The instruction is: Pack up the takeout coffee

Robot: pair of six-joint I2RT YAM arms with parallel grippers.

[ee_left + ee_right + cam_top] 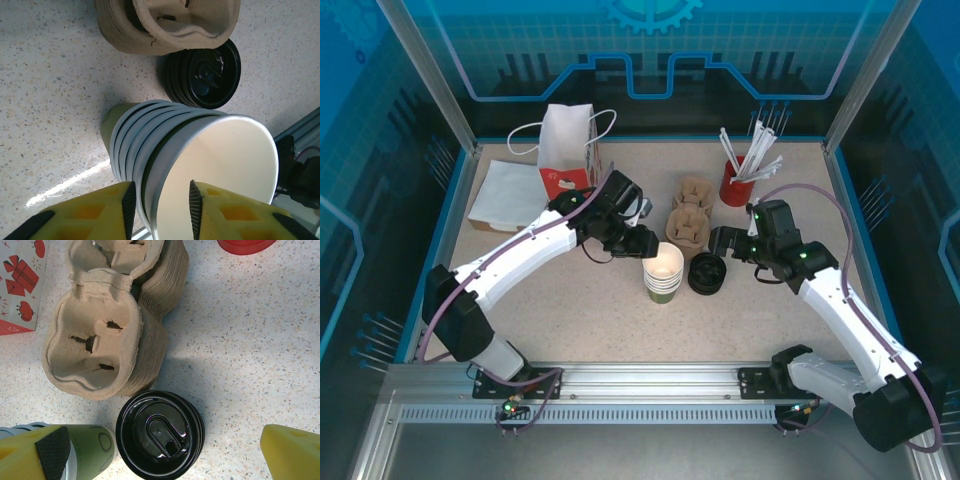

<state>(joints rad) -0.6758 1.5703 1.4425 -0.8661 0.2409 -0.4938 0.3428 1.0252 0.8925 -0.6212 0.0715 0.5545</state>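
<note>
Left gripper (643, 244) is down at the stack of cups (664, 275), with the rim of the top cup (225, 160) right under its fingertips. That's the takeout cup, green outside and white inside. It sits nested on top of the stack, mouth open.

From the left wrist camera, the two yellow fingers (100, 210) straddle the cup's wall, one pad outside and the other inside over the white. The jaws are drawn fairly narrow, with a gap visible between the pads. Whether they actually pinch the wall, I can't tell.

Just beyond those fingertips sits the stack of black lids (205, 75). Past that is the pile of pulp cup carriers (165, 25).

Over to the right gripper (720, 243): it's spread wide, fingers far apart, holding nothing. In its wrist view the lid stack sits ahead, between the lines of the two fingers. The cup stack is tucked beside one finger and the carriers lie further out in front.

Off behind the left hand stand a white paper bag (570, 145) with red print and a pile of napkins (507, 195). Beyond the right hand is a red holder (733, 187) full of straws.
</note>
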